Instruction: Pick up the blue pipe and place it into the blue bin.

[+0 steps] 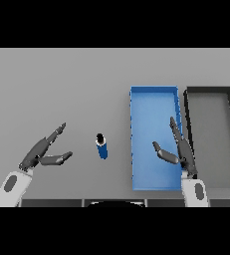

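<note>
The pipe (102,146) stands on the surface (61,84) between the hands, just left of the bin (154,94), its long axis near upright, tipped slightly away. The left hand (41,153) and right hand (178,149) both hold fingers spread, empty. The left hand looks clearly nearer. No writing shows.

- A dark bin (212,137), black-rimmed with a grey floor, lies just to the right of the right hand (182,152), reaching from beside the wrist to past the fingertips, at the scene's right edge.
- The grey table (61,84) spreads under and beyond both hands, all the way to the far edge.
</note>
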Action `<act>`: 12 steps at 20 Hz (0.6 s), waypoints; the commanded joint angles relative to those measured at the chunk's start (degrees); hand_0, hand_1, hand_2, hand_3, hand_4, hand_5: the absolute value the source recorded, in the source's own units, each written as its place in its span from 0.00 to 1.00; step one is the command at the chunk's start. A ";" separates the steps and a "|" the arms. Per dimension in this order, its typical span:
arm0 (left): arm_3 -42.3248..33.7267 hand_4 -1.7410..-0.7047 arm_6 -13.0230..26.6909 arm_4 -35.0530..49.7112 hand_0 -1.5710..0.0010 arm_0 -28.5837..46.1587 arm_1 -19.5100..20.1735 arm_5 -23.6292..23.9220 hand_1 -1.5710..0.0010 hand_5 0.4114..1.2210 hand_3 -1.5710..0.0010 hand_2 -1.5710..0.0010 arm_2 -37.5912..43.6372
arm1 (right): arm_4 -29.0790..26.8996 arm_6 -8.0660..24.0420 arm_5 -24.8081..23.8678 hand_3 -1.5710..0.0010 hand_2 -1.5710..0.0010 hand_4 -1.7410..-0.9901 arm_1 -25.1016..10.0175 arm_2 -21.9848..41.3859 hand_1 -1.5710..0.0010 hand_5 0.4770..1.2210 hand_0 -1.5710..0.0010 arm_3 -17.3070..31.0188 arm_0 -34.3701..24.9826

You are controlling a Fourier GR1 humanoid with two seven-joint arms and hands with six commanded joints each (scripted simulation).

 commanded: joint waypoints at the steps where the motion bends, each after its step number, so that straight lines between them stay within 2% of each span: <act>1: -1.08 0.66 1.37 0.01 1.00 0.28 0.16 -0.70 1.00 0.13 1.00 1.00 -1.02 | -0.12 -0.63 0.04 1.00 1.00 0.68 -0.11 -0.16 1.00 0.17 1.00 -0.11 0.39; 3: -1.76 0.64 3.66 -0.25 1.00 -0.31 -0.77 -1.69 1.00 0.09 1.00 1.00 -2.99 | 0.09 -1.04 -0.14 1.00 1.00 0.67 0.04 -0.21 1.00 0.17 1.00 0.54 0.10; 8: -1.76 0.62 3.72 -4.33 1.00 -1.69 -5.07 -2.38 1.00 0.04 1.00 1.00 -8.28 | 0.03 -2.11 -0.04 1.00 1.00 0.64 0.64 -0.04 1.00 0.19 1.00 1.08 0.33; 11: 1.77 0.60 4.71 -5.43 1.00 -4.22 -9.02 -2.78 1.00 0.04 1.00 1.00 -10.10 | -0.23 -1.20 0.14 1.00 1.00 0.63 0.74 0.08 1.00 0.19 1.00 0.28 0.67; 12: 2.40 0.60 3.81 -6.25 1.00 -4.31 -9.79 -2.58 1.00 0.04 1.00 1.00 -10.62 | -0.39 -0.99 0.09 1.00 1.00 0.62 0.51 -0.14 1.00 0.19 1.00 -0.26 0.83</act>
